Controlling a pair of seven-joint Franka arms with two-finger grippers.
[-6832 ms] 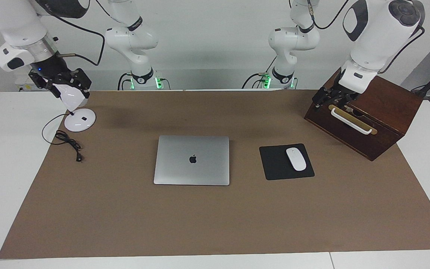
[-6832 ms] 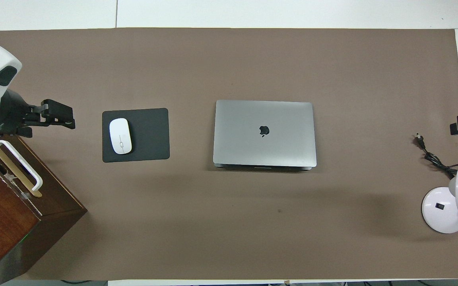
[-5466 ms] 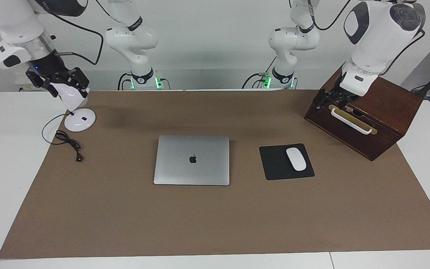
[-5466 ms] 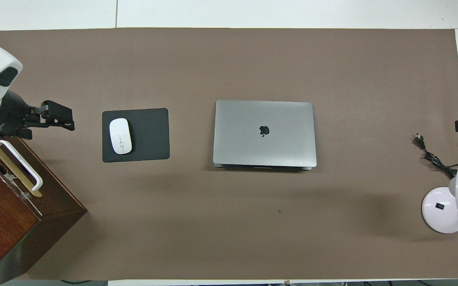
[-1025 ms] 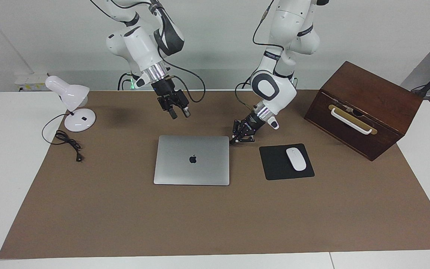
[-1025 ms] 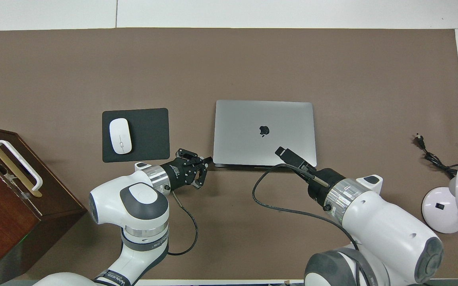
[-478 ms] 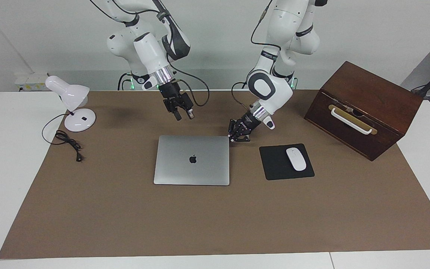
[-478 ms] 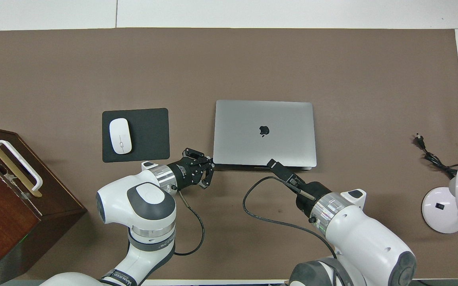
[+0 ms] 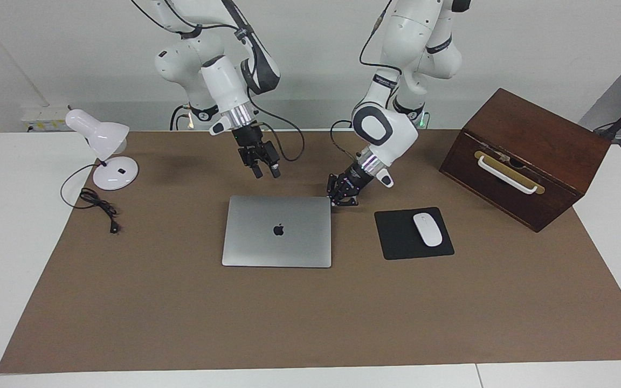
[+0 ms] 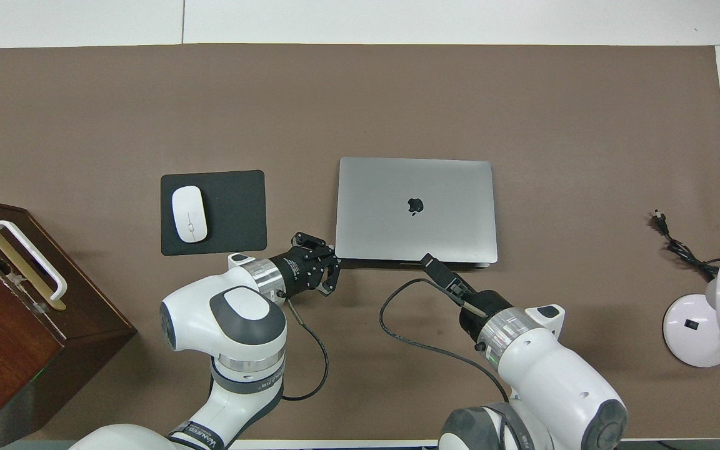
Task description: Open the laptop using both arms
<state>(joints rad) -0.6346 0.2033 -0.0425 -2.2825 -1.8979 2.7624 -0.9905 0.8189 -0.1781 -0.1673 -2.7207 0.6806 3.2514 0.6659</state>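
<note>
- Table (image 9: 181, 323), covered by a brown mat: carries everything listed below.
- Wooden box (image 9: 526, 156): toward the left arm's end of the table, well apart from both grippers.
- Laptop (image 9: 277, 230): lid flat and fully shut, logo up, mid-table. Its edge nearest the robots lies just below the two grippers. Opening not yet begun.
- Desk lamp (image 9: 103, 153): toward the right arm's end, well apart from the right gripper.
- Mouse pad (image 9: 397, 237) with white mouse (image 9: 428, 229): near the left gripper, beside the laptop.
- Left gripper (image 9: 341, 198): fingertips closed together, holding nothing, low at the laptop's near corner; contact cannot be confirmed.
- Right gripper (image 9: 266, 172): raised over the mat just short of the laptop's near edge, holding nothing; finger spread unclear.
- Remaining: both grippers to engage the laptop, then raise the lid.
</note>
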